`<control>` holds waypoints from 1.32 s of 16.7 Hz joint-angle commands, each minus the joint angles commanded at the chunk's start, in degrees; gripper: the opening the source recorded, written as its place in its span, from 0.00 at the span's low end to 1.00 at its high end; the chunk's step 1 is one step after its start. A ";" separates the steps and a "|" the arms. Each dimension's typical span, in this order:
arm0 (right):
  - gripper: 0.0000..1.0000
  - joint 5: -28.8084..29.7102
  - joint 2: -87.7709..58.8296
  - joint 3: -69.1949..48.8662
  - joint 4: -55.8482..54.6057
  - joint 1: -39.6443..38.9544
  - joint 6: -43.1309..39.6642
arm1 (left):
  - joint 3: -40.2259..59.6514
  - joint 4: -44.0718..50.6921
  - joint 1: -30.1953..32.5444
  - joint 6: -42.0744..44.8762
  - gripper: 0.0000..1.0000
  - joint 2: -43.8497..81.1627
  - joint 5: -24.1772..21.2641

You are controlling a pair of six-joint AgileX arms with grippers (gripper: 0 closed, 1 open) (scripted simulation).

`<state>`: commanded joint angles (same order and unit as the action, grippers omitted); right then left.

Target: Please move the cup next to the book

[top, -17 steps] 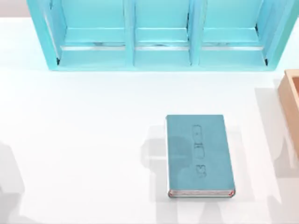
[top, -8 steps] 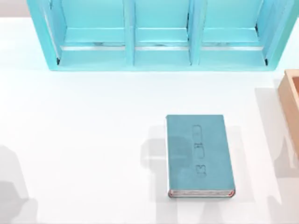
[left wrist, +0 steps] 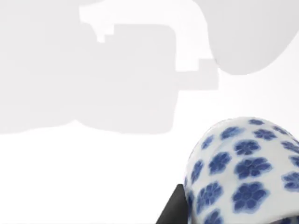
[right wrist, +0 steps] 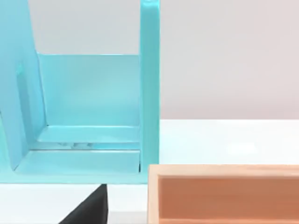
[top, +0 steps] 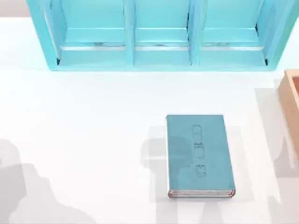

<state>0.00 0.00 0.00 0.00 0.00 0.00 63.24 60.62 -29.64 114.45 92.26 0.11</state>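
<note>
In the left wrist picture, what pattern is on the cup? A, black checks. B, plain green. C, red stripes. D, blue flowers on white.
D: in the left wrist view the cup is white and covered in blue flower-shaped marks, with a dark part of the left tool beside it.
</note>
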 joint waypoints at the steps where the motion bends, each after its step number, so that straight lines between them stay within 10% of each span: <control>1: 1.00 0.00 0.00 0.00 0.00 0.00 0.00 | 1.89 0.78 1.83 -3.80 0.00 1.15 0.03; 22: 1.00 0.00 0.00 0.00 0.00 0.00 0.00 | 47.57 21.70 59.85 -136.09 0.00 29.75 -1.53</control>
<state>0.00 0.00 0.00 0.00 0.00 0.00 110.81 82.32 30.21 -21.64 122.01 -1.41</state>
